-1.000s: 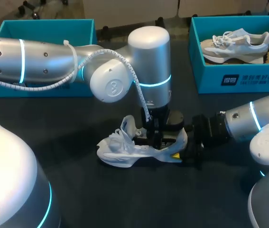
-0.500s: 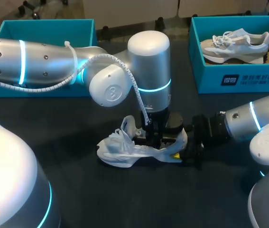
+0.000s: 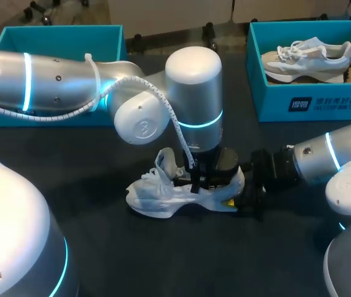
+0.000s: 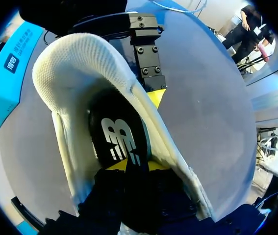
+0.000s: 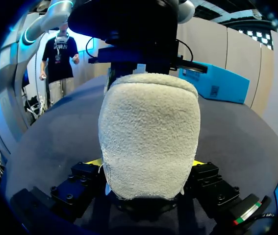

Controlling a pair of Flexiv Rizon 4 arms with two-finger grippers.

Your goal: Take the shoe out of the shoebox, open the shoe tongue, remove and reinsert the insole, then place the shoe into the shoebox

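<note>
Over the last second the left arm (image 3: pixel 187 86) has sunk a little, pushing the left jaws deeper into the shoe (image 3: pixel 156 197) toward the insole (image 4: pixel 121 139) (clenched or not, I cannot tell), so the insole step seems in hand. The right jaws grasp the heel; the shoe lies on the dark surface (image 3: pixel 101 247), apart from the left shoebox (image 3: pixel 57 38) and the right shoebox (image 3: pixel 274 99).
</note>
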